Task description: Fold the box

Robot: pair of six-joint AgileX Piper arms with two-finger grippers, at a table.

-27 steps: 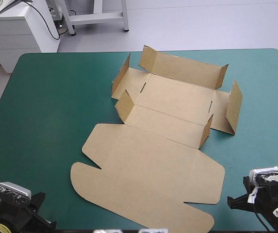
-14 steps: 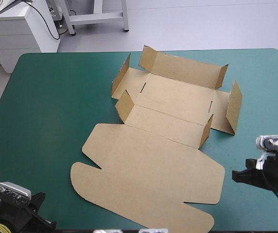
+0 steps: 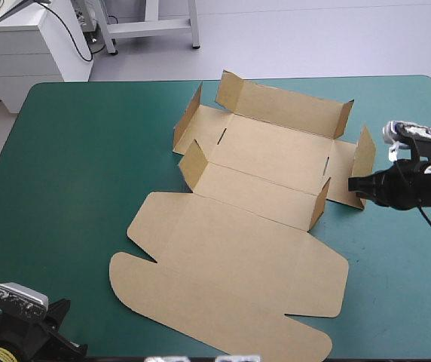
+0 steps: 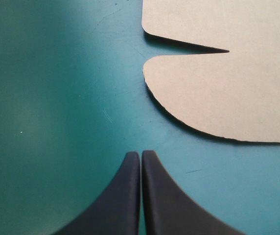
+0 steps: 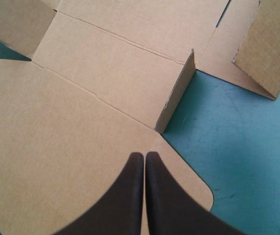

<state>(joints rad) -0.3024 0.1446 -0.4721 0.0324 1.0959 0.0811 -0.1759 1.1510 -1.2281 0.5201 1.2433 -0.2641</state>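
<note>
The right gripper (image 3: 353,183), 2 black fingers (image 5: 125,196) pressed together, has advanced; the cut brown cardboard box (image 3: 238,249) lies just ahead. Left gripper (image 4: 140,154) (also closed) stays put.

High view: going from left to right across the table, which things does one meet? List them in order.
In order: left claw → box → right claw.
</note>
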